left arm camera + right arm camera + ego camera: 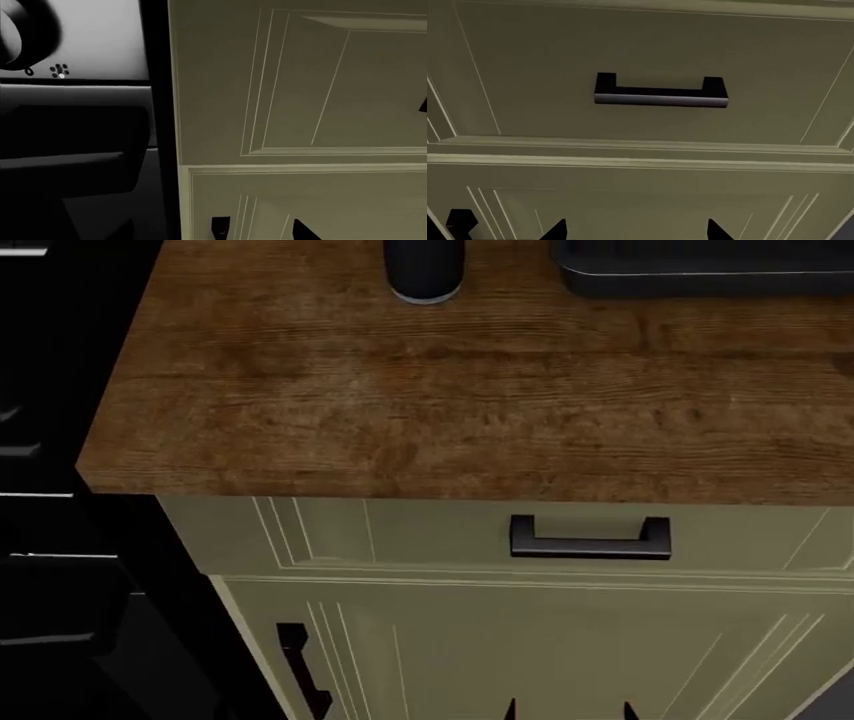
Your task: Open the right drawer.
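Note:
The right drawer (400, 535) is pale sage-green with a grooved panel front and sits shut just under the wooden countertop (441, 390). Its black bar handle (589, 538) is at the centre, and it shows above the middle of the right wrist view (660, 95). My right gripper (637, 231) is open and empty, a little below the handle and apart from it, facing the front. Only its two tips show in the head view (569, 712). My left gripper (217, 234) is open and empty, low at the drawer's left end (300, 85), beside the oven.
A black oven (73, 125) stands left of the cabinet. Below the drawer is a taller green cabinet door (534, 660) with a vertical black handle (300, 670). A dark cylinder (424, 270) and a dark appliance (707, 265) stand at the back of the countertop.

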Tool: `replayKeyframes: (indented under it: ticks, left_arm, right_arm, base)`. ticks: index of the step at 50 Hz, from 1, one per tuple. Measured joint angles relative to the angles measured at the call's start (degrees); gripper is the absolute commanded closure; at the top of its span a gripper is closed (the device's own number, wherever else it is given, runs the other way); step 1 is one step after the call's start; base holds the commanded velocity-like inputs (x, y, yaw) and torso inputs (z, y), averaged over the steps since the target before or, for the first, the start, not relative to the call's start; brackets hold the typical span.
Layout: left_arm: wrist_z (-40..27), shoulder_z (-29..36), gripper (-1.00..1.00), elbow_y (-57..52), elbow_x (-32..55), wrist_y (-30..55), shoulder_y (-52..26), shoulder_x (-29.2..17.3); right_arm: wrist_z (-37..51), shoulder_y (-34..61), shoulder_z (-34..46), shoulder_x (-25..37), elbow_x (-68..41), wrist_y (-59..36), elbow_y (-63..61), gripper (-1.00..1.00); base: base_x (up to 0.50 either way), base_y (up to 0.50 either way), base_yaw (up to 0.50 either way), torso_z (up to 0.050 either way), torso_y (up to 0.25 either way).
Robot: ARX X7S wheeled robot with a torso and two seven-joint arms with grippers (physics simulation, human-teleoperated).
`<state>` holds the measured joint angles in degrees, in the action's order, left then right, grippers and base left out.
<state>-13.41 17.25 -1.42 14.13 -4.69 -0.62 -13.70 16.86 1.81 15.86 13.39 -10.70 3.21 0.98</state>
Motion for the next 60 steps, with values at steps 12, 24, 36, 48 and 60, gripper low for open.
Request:
replayKeyframes:
  ticks: [12, 24, 36, 48, 60]
  left_arm:
    - [-0.27, 0.34, -1.0, -0.06, 0.11, -0.18, 0.06, -0.24]
    - [-0.51, 0.51, -1.0, -0.26, 0.61, -0.13, 0.12, -0.47]
    - [-0.82, 0.8, -1.0, -0.3, 0.82, 0.06, 0.04, -0.67]
    - [-0.86, 1.12, -1.0, -0.38, 1.14, -0.01, 0.11, -0.94]
    - [-0.55, 1.64, -1.0, -0.58, 1.63, 0.08, 0.19, -1.27]
  right_arm:
    - [0.25, 0.01, 0.35, 0.25, -0.1, 0.13, 0.07, -1.0]
    - [1.73, 0.35, 1.23, 0.45, 1.65, -1.15, -0.06, -1.0]
    - [5.48, 1.67, 3.4, 1.7, 8.06, -8.91, -2.69, -1.0]
    - [7.99, 3.86, 7.26, 3.45, 16.62, -17.7, -5.73, -1.0]
    - [9.44, 6.64, 11.37, 4.98, 25.63, -26.14, -8.07, -1.0]
  base:
    - [0.0, 0.0, 0.0, 0.0, 0.0]
    - [0.0, 0.0, 0.0, 0.0, 0.0]
    - [0.0, 0.0, 0.0, 0.0, 0.0]
    - [0.0, 0.0, 0.0, 0.0, 0.0]
    - [0.0, 0.0, 0.0, 0.0, 0.0]
